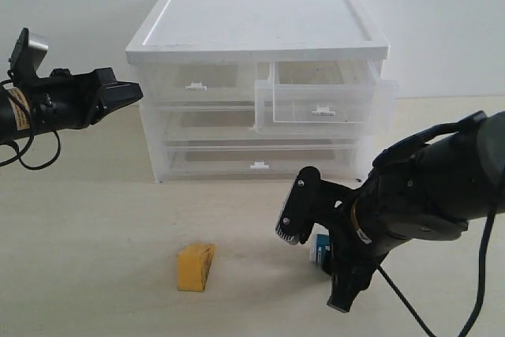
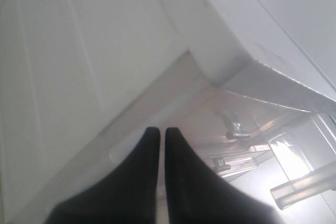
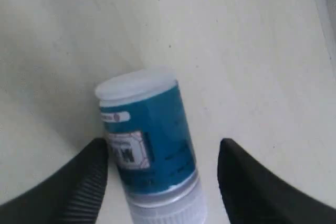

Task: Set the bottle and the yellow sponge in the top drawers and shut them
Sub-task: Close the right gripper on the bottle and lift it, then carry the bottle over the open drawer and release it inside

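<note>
White plastic cylindrical bottle with teal label [image 3: 149, 145] rests on the pale tabletop [image 3: 236, 35] between my right jaws, spread either side. Light, rigid, slick, I reckon: pinch mid-label. My left jaws sit pressed together.

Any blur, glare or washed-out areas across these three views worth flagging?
Exterior view: evenly lit and fairly sharp, the yellow sponge clear to see. Left wrist view: soft focus, the cabinet washed out with glare on its clear plastic, and the left hand a featureless dark silhouette. Right wrist view: the bottle is close and slightly blurred, and its label print is unreadable.
</note>
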You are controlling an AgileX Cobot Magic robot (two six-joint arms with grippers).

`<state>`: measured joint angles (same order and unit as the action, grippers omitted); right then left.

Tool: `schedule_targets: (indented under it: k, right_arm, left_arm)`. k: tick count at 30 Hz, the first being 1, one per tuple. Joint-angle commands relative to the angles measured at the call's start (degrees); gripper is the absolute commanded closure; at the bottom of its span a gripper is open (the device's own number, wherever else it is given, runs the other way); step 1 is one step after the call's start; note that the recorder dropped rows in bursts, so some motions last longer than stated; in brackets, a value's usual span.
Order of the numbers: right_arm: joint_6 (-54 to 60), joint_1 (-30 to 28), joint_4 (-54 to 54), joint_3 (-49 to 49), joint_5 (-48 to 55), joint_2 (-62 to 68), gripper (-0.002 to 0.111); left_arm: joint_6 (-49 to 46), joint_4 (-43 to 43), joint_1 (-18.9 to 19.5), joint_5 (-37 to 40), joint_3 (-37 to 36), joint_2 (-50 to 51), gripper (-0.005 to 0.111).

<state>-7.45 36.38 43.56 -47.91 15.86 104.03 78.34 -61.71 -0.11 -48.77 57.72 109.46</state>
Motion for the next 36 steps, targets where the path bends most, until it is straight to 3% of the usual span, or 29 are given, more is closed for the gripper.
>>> schedule_targets:
  k: [1, 4, 6, 17, 26, 32, 36]
  right_arm:
    - [-0.1, -0.6, 0.5, -0.3, -3.3, 0.1, 0.066]
    - [-0.1, -0.6, 0.5, -0.3, -4.0, 0.1, 0.084]
    - [-0.2, -0.5, 0.4, -0.3, -3.9, 0.1, 0.108]
    - [0.0, 0.5, -6.2, -0.1, -4.9, -5.5, 0.108]
    - [3.0, 11.4, -6.2, -0.1, -9.1, -15.2, 0.108]
    - [3.4, 11.6, -5.2, -0.4, -17.1, -22.1, 0.108]
    - [7.5, 11.4, -5.3, -3.7, -11.8, -25.9, 0.108]
  left_arm:
    - [0.4, 0.2, -0.5, -1.3, 0.3, 0.0, 0.103]
    - [0.4, 0.2, -0.5, -1.3, 0.3, 0.0, 0.103]
    - [0.2, 0.2, -0.5, -1.3, 0.3, 0.0, 0.103]
    - [0.1, 0.2, -0.5, -1.3, 0.3, 0.0, 0.103]
    - [-0.2, 0.3, -0.5, -1.3, 0.3, 0.0, 0.103]
    - [-0.2, 0.3, -0.5, -1.3, 0.3, 0.0, 0.103]
    - [-0.2, 0.3, -0.5, -1.3, 0.3, 0.0, 0.103]
